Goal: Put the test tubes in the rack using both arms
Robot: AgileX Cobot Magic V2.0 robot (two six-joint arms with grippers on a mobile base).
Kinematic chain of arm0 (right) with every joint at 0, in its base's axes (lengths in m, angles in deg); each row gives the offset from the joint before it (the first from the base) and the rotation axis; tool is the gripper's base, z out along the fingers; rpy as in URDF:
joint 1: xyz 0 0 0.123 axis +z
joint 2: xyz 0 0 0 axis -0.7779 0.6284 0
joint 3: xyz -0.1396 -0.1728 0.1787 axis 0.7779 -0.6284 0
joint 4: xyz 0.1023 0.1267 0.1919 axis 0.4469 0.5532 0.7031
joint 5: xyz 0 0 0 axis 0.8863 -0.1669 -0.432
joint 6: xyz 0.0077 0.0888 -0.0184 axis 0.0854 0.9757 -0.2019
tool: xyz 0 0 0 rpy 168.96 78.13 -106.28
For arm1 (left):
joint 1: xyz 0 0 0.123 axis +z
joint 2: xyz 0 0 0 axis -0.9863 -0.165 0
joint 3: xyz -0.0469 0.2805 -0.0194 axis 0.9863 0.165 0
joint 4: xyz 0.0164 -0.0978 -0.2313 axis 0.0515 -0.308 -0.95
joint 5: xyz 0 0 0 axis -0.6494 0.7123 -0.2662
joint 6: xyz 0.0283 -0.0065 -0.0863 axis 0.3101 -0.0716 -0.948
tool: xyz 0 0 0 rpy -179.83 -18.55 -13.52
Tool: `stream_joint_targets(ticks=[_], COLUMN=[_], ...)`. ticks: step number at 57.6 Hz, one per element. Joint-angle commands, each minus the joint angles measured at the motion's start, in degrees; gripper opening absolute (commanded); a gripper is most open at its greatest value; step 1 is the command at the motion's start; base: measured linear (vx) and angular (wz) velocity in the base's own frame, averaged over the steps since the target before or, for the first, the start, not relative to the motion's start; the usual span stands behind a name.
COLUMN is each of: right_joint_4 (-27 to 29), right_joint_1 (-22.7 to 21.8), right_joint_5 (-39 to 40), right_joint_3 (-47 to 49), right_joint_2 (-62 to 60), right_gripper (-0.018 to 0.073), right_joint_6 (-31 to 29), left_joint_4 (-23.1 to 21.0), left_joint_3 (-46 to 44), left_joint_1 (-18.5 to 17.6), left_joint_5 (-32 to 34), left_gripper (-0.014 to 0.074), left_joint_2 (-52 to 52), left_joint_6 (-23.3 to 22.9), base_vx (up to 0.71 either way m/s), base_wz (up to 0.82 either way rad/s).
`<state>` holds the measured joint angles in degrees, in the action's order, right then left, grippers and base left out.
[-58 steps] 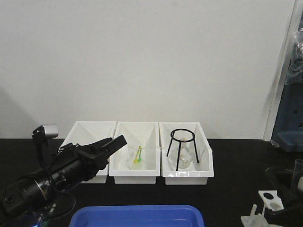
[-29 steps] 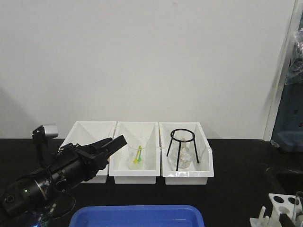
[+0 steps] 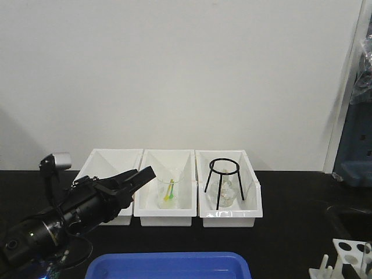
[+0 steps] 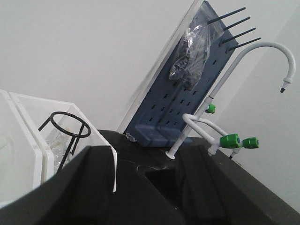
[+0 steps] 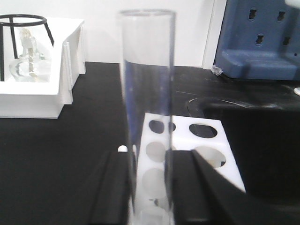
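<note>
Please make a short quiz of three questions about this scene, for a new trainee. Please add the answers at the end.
1. True or false: the black tripod stand stands in the leftmost white bin.
2. In the right wrist view, what does the right end effector hold upright?
A. a beaker
B. a test tube
C. a yellow and green dropper
3. Fill in: behind the tube stands the white ____, its top pierced with round holes.

Key: 1 false, it is in the rightmost bin. 2 B. 3 rack.
</note>
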<state>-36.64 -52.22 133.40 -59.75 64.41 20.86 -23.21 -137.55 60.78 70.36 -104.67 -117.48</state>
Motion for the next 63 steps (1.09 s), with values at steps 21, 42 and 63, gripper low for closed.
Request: stream_joint_targets(ticks=[21, 42, 63], right_joint_4=[-3.1, -7.0, -6.6], right_joint_1=[-0.1, -0.1, -0.1], right_joint_5=[-26.6, -74.6, -82.7], right_joint_3=[8.7, 33.6, 33.1], right_joint_2=[-28.4, -53.6, -55.8], right_gripper=[0.0572, 0.0571, 0.0571], right_joint_6=[3.6, 3.6, 3.6], left_joint_4=[-2.0, -4.0, -3.9], left_joint_3=[-1.5, -1.5, 7.8], left_joint_1=[0.0, 0.0, 0.0], left_joint_5=[3.8, -18.2, -37.5], left_gripper=[0.0453, 0.0453, 0.0453], left_joint_2=[2.6, 24.3, 51.5], left_joint_6=[2.3, 21.1, 30.5], base_vx=[0.00, 0.00, 0.00], base_wz=[0.00, 0.00, 0.00])
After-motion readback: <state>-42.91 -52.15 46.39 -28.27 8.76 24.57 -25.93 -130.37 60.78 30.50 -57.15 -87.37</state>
